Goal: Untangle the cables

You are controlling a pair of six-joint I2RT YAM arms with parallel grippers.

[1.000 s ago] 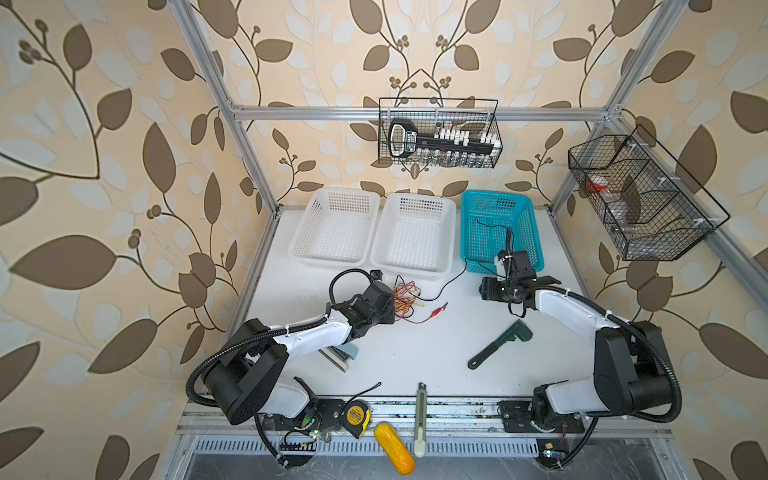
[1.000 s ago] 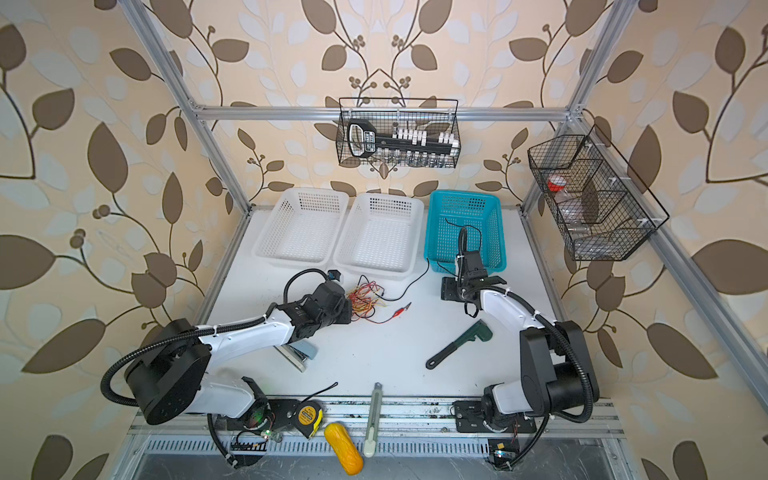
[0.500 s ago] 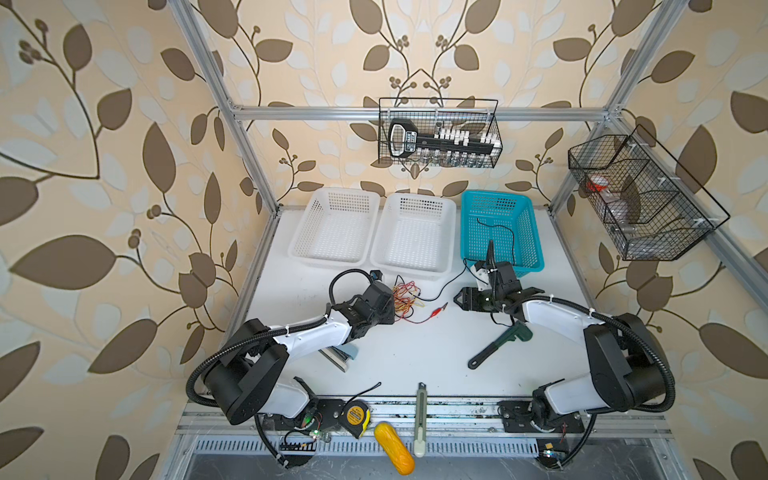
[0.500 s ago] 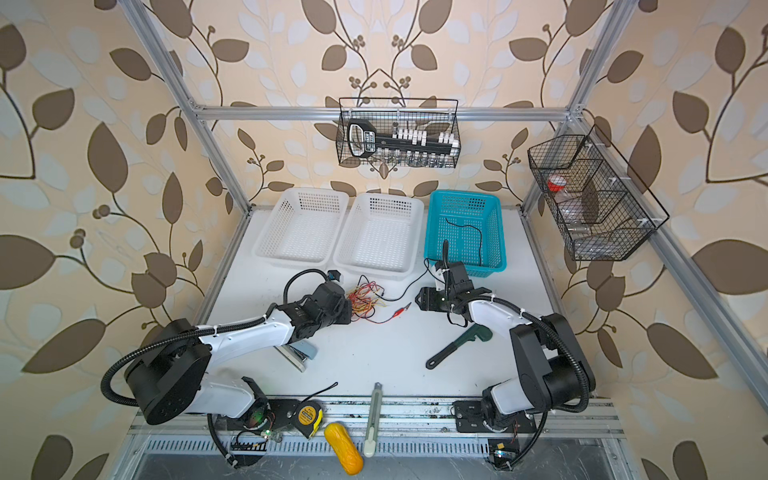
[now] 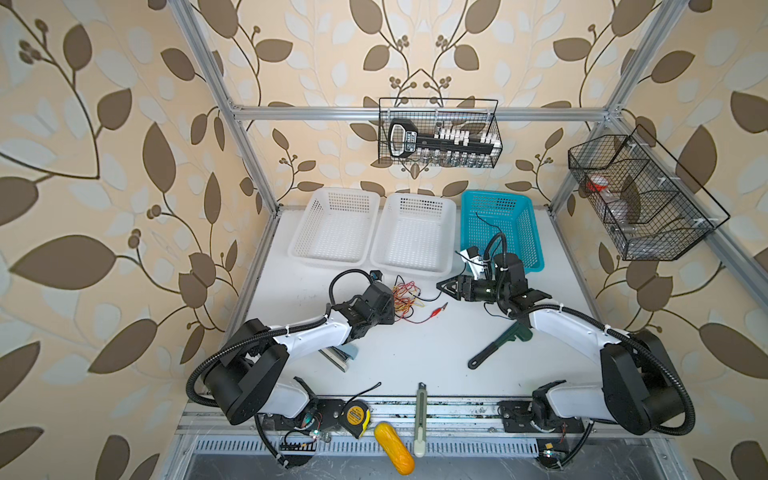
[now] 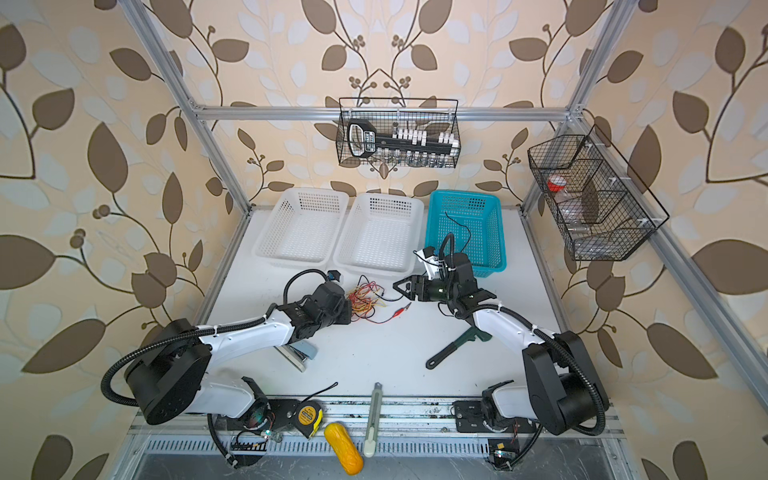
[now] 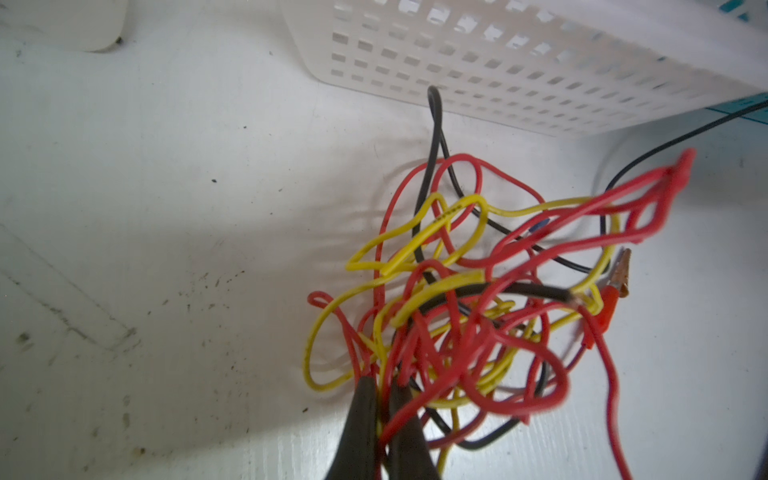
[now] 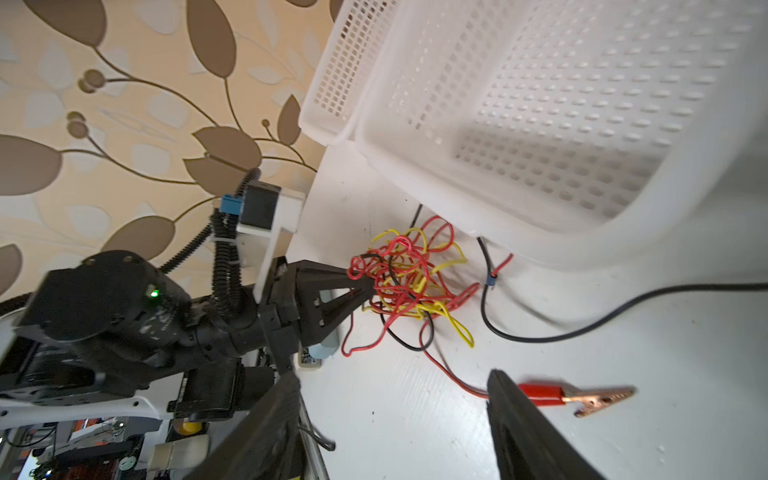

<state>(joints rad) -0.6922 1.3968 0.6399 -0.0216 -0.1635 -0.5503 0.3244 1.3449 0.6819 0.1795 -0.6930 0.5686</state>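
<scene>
In front of the middle white basket [image 5: 409,266], on the white surface [image 5: 415,353], the cables [image 5: 405,296] lie as one knot of red, yellow and black loops. My left claw [image 7: 380,388] is pinched shut on some red and yellow strands at the edge of the knot. My right claw [image 8: 390,380] stands wide and empty near the surface, and the red alligator clip [image 8: 582,397] lies just beside one of its fingers. I judge that the step now is to take a free end. To do it well, I would close the right claw on the red sleeve of the clip, not on the thin wire, then pull slowly away from the left claw, low and straight. If the loops tighten, I should stop and choose another strand, because a hard pull only makes the knot worse
</scene>
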